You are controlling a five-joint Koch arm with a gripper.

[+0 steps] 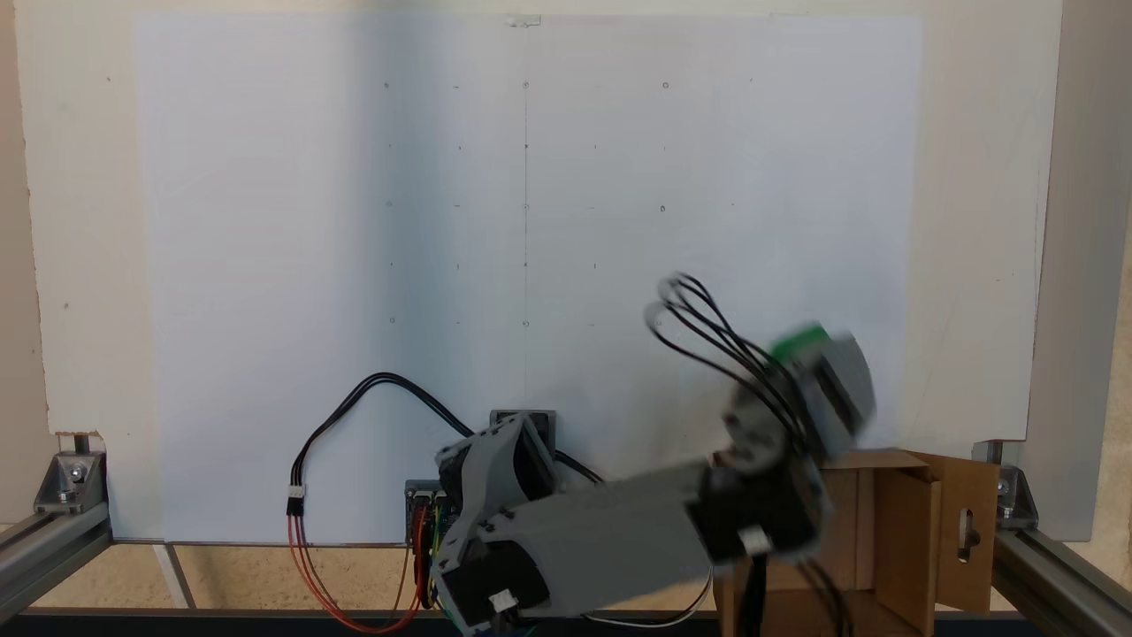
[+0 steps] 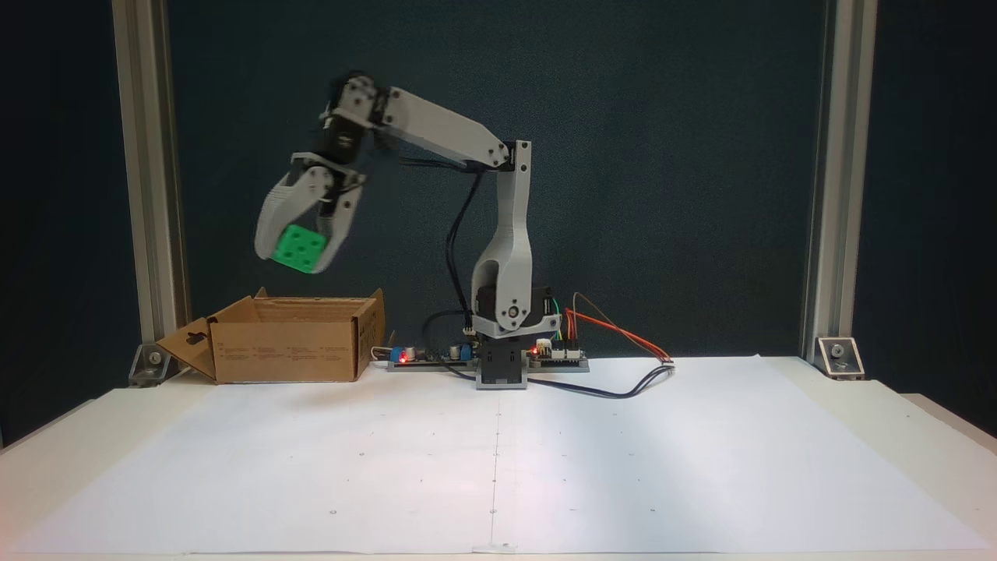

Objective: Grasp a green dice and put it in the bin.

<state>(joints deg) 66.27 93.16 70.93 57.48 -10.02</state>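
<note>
Above the cardboard box, in a fixed view from the front, the tool hangs in the air with its two jaws clamped on the green dice, one jaw on each side of the cube. The dice is tilted, clear of the box and roughly above the box's centre in that view; several pips show on its front face. The box stands open on the desk, at the left rear, next to the arm's base, with one slotted flap folded outward. In a fixed view from above, the arm is blurred; the dice shows as a green patch at the tool's end, just beyond the box. A white paper sheet covers the desk.
</note>
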